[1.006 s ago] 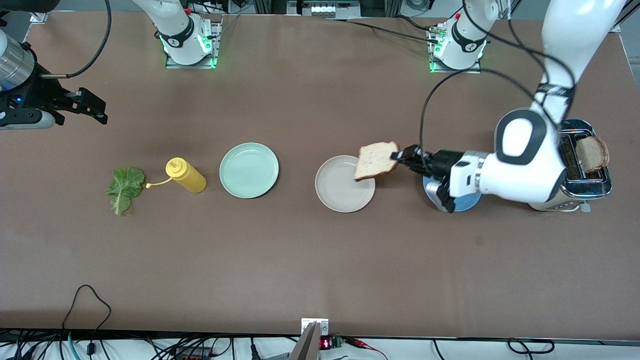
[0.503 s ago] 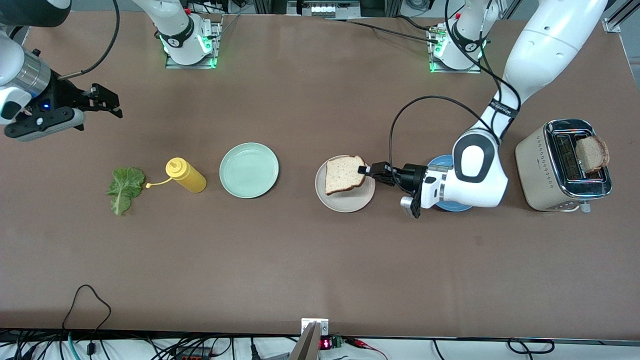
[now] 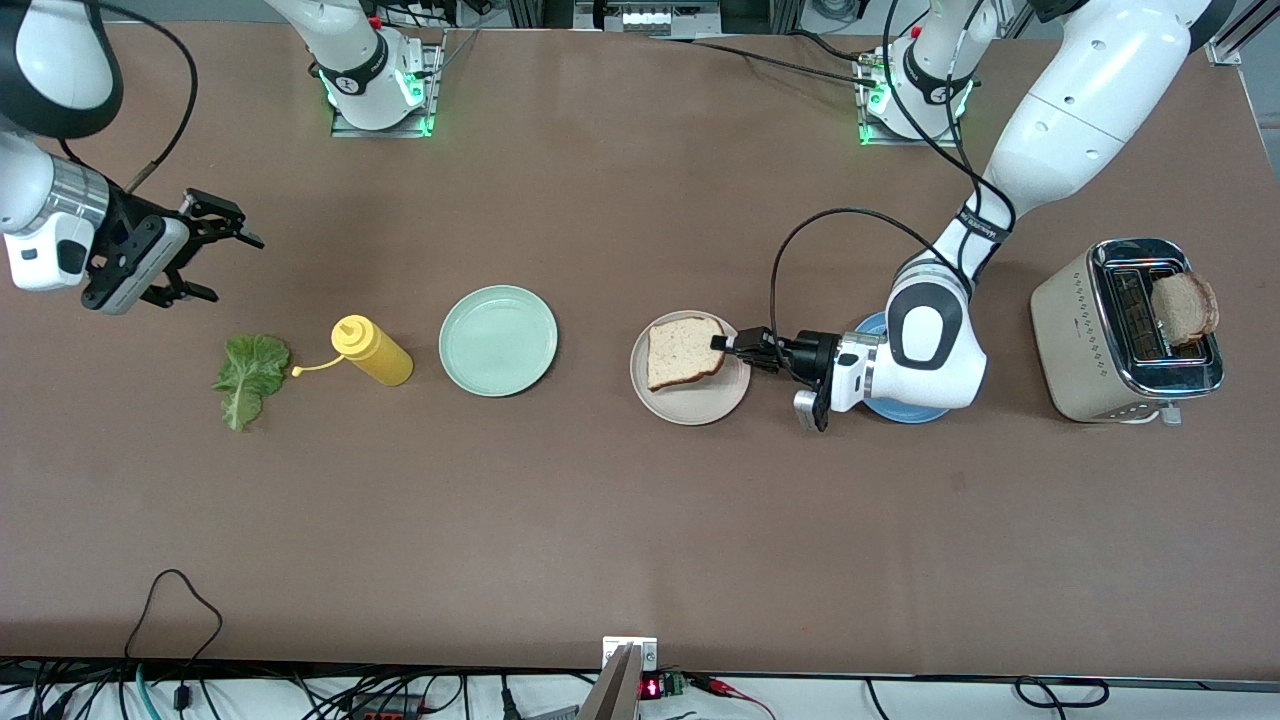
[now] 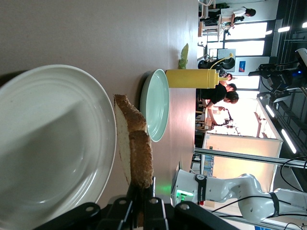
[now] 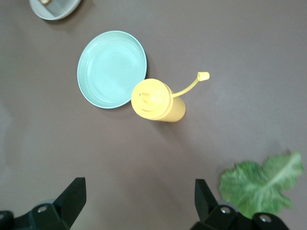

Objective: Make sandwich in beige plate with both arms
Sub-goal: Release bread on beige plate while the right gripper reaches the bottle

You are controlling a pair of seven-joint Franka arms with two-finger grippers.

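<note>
Left gripper: black two-finger tool on the white left arm, low over the rim of the round pale beige plate, at the side toward the left arm's end of the table; fingers pinched tight on a crust edge of the square light-brown bread slice.
Bread slice: over the beige plate, mostly inside its rim; left wrist view shows it edge-on w/ a gap to the plate face, so whether it touches the plate I can't tell.
Beige plate: mid-table, betw. the round mint-green plate and the round blue plate; blue one mostly hidden under the left arm's wrist.
Right gripper: black two-finger tool on the white right arm, up in the air over bare table nr the right arm's end; fingers spread wide, nothing betw. them. Right wrist view shows both fingertips apart.
Lettuce: ruffled green leaf flat on the table, just beside the yellow squeeze bottle.
Yellow bottle: lies betw. the leaf and the mint-green plate, cap hanging off on a thin strap toward the leaf.
Toaster: beige and chrome toaster at the left arm's end, w/ a second brown bread slice sticking up from a slot.
</note>
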